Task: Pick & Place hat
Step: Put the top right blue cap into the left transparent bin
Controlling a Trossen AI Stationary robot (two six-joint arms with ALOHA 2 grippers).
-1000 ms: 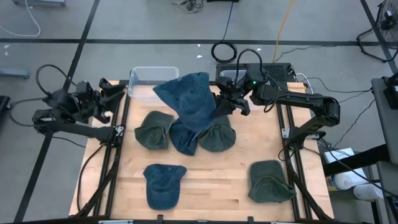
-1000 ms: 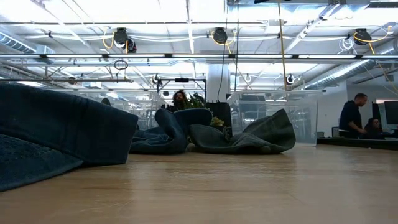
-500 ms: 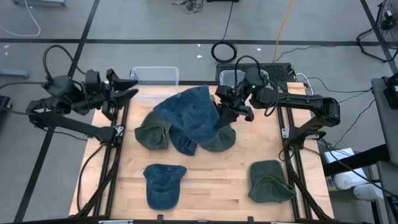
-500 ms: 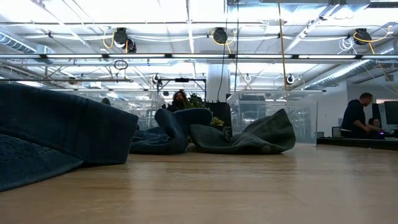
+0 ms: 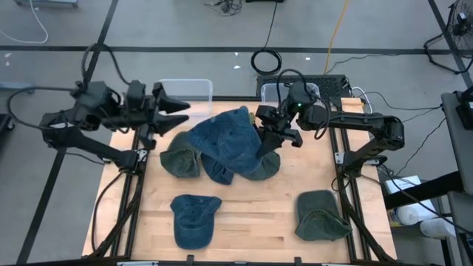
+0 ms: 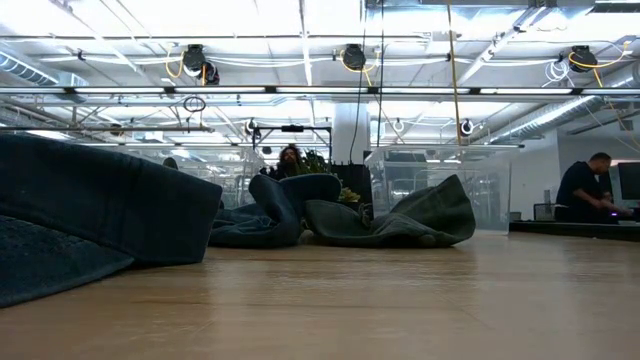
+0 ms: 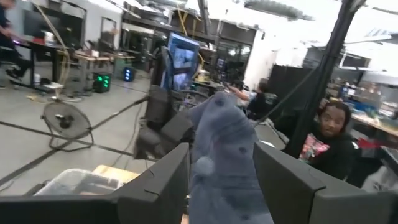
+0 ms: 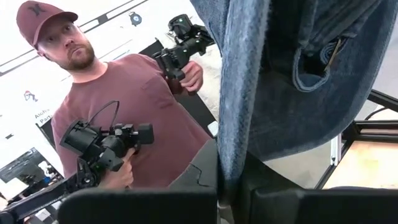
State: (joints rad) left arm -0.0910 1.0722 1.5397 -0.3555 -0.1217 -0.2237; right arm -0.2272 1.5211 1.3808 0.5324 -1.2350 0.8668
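- Since a second ago the left pincer [image 5: 179, 111] has swung in from beyond the tabletop's [image 5: 251, 214] left edge toward the middle, and the blue hat [image 5: 225, 140] has sunk from its raised, spread pose to droop lower over the pile.
- Left arm now stretches level across the far left corner, its pincer partly open and empty, tips pointing at the blue hat and just short of it, in front of the clear bin [image 5: 183, 89].
- Right arm reaches in from the far right; the right pincer [image 5: 264, 133] is clamped tight on the blue hat's edge.
- Blue hat hangs from that grip above the centre, crumpled denim draping over the green hats [image 5: 182, 157] beneath.
- Another blue cap [image 5: 194, 219] lies near the front left, a green hat [image 5: 321, 215] near the front right.
- Through the right wrist view a person [image 8: 118, 124] in a maroon shirt holds two handheld controllers.
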